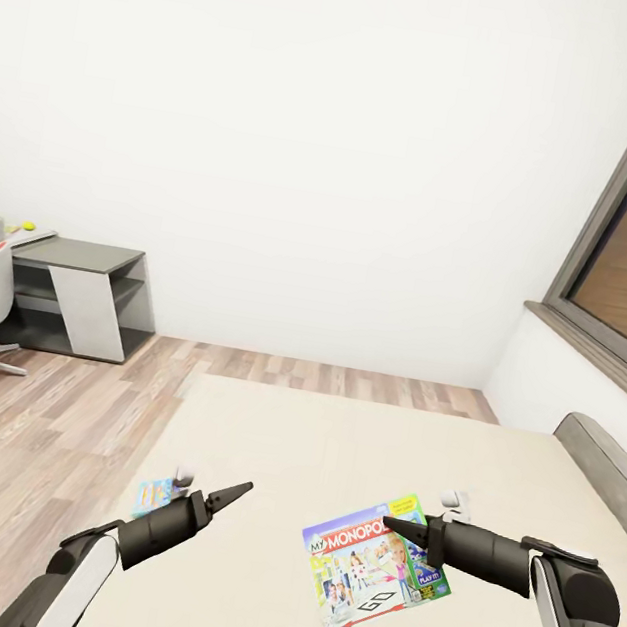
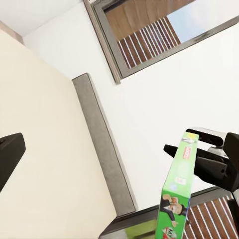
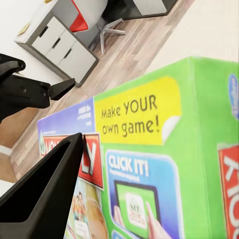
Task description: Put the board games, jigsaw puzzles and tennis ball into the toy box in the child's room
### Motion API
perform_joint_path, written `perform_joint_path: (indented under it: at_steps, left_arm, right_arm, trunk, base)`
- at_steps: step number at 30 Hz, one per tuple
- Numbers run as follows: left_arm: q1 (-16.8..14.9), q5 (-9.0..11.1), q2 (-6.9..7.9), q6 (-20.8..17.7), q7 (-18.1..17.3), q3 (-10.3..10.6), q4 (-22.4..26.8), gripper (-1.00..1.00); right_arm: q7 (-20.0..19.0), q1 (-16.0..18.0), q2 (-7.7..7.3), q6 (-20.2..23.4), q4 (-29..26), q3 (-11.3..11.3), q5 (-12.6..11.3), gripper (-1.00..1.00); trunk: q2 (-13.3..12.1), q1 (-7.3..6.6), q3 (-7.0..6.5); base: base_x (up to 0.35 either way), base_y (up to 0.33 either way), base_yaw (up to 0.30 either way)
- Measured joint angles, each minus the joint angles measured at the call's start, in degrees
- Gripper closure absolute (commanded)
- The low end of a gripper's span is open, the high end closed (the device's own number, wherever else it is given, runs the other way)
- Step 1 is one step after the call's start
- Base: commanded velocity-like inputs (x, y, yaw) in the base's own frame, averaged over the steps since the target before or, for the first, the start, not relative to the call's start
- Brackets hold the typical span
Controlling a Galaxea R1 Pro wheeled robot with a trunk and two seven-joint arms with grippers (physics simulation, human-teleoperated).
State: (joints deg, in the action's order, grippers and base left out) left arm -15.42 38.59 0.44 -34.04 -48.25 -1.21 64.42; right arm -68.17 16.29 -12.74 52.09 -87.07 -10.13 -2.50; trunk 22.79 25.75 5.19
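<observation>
Two board games are in view: the Monopoly box [image 1: 371, 576] held above the bed by the right tool [image 1: 396, 527], seemingly clamped on its far edge, the small blue box [image 1: 153, 497] on the bed beside the left tool [image 1: 229, 495], state unclear.

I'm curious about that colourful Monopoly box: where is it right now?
In the head view the Monopoly box is over the cream bed, right of centre, at the right gripper.
</observation>
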Motion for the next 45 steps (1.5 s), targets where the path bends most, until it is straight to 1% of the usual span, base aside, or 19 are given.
perform_joint_path:
  at_steps: [45]
  left_arm:
    - [0.00, -0.13, -0.01, 0.01, 0.00, 0.08, 0.02, -1.00]
  right_arm:
    - [-0.26, -0.05, -0.05, -0.06, 0.00, -0.12, -0.14, 1.00]
  trunk:
    - [0.00, 0.00, 0.00]
  base:
    - [0.000, 0.263, 0.000]
